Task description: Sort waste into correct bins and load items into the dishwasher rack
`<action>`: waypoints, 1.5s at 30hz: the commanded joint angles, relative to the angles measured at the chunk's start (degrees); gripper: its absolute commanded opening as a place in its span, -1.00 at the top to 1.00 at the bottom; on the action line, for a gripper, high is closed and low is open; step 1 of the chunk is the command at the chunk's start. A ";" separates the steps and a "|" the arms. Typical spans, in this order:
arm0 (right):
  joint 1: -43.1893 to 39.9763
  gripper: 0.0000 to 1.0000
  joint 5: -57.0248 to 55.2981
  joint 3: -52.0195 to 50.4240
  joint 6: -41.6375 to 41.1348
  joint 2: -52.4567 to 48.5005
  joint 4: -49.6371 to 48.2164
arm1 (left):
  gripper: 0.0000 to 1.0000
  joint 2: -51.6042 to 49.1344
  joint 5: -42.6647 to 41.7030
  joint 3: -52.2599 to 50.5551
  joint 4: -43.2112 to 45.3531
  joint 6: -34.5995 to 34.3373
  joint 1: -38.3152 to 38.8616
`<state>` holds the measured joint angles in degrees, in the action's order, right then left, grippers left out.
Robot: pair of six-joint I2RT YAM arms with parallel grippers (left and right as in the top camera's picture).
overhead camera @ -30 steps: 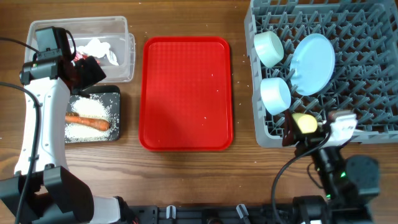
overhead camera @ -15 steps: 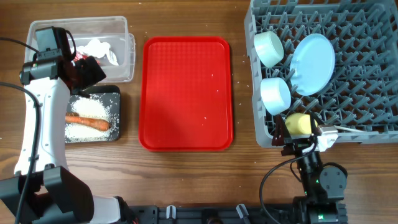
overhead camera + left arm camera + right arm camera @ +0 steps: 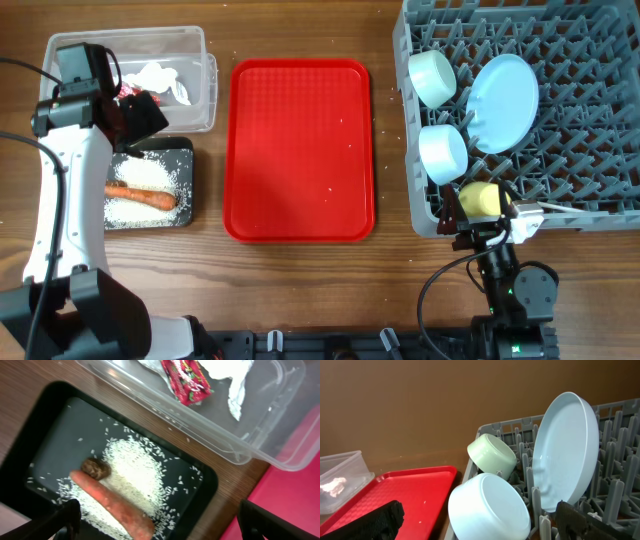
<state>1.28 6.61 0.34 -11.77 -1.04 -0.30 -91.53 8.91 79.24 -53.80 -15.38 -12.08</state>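
My left gripper (image 3: 135, 115) (image 3: 160, 520) is open and empty above the black tray (image 3: 185, 150) (image 3: 50, 425). The tray holds the carrot (image 3: 140, 193) (image 3: 115, 505), rice (image 3: 140, 172) (image 3: 135, 467) and the brown lump (image 3: 96, 467). The clear tub (image 3: 195, 50) (image 3: 280, 435) holds the napkin (image 3: 160, 78) (image 3: 232, 377) and red wrapper (image 3: 185, 375). The rack (image 3: 580, 60) (image 3: 620, 415) holds the plate (image 3: 503, 100) (image 3: 567, 445), mint bowl (image 3: 432, 77) (image 3: 492, 455) and blue bowl (image 3: 443, 152) (image 3: 487, 507). My right gripper (image 3: 483, 212) (image 3: 482, 522) is open at the rack's front edge. The yellow cup (image 3: 480, 197) sits below its fingers. I cannot make out the spoon.
The flat red tray (image 3: 300, 150) (image 3: 400, 490) lies between the bins and the rack, with a few rice grains on it. The right arm's base stands at the table's front edge, right below the rack.
One second ago the right arm swung left and lowered, and the yellow cup stayed in place. Nothing has moved in the last half second. The left arm has not moved.
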 commanded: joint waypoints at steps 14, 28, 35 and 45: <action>-0.26 -0.99 0.92 -0.04 -0.61 0.76 -0.33 | -1.00 58.86 -9.66 -54.07 49.70 3.17 11.17; -0.28 -0.99 0.92 -0.04 -0.61 0.76 -0.31 | -1.00 89.79 -14.95 -78.93 54.80 10.64 11.98; -0.26 -0.99 0.92 -0.04 -0.61 0.76 -0.31 | -1.00 91.36 -10.78 -78.93 49.37 10.12 11.98; -0.26 -0.99 0.92 -0.04 -0.61 0.76 -0.31 | -1.00 91.14 -10.80 -78.93 49.44 10.10 11.98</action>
<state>1.28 6.61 0.34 -11.77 -0.78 -0.38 -0.80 -2.85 0.60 -3.92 -6.04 -0.40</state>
